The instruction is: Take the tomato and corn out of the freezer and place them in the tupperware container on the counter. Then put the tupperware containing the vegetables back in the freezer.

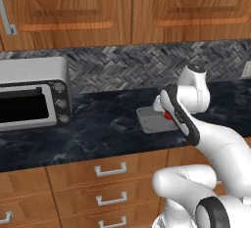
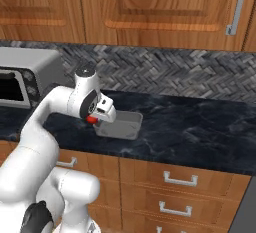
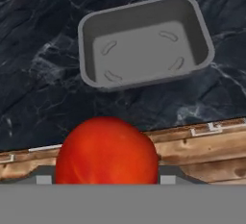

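Kitchen: stone counter (image 1: 98,124), wood cabinets (image 1: 68,7), toaster oven (image 1: 32,92).

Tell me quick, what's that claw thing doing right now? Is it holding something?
Gripper: closed on the tomato, carrying it above the counter near the empty tupperware container.

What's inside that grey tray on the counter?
Nothing yet: the hand view shows the tupperware container with a bare floor. The tomato is held in the gripper. In the left base view the arm covers part of it.
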Robot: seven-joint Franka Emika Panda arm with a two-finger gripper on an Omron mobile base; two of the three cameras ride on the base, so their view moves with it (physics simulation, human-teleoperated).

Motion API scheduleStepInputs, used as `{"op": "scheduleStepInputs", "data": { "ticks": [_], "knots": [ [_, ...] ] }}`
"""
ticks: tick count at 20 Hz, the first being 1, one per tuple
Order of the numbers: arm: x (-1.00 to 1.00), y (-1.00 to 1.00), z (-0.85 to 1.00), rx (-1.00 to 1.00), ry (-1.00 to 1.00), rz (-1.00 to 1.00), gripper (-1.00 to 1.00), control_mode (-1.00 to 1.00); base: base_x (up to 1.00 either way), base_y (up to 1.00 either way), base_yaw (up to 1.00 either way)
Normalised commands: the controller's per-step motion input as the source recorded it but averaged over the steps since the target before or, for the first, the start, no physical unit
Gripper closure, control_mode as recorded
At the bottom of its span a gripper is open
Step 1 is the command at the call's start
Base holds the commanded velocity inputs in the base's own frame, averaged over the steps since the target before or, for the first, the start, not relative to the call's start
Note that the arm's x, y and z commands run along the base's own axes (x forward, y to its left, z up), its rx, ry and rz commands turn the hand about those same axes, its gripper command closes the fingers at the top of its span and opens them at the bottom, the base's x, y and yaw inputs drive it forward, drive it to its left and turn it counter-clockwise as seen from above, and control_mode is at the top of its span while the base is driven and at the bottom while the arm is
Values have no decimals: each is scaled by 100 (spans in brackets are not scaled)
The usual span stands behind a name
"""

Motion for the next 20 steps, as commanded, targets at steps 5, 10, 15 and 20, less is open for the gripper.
{"op": "scheduleStepInputs", "data": {
  "ticks": [5,10,15,20],
  "knots": [
    [95,-11,-48,0,0,-5,100,-100,0,0,0],
    [78,-14,-52,0,0,-3,100,-100,0,0,0],
    [55,-2,-46,0,0,0,100,-100,0,0,0],
    [39,0,-37,0,0,0,100,-100,0,0,0]
  ]
}}
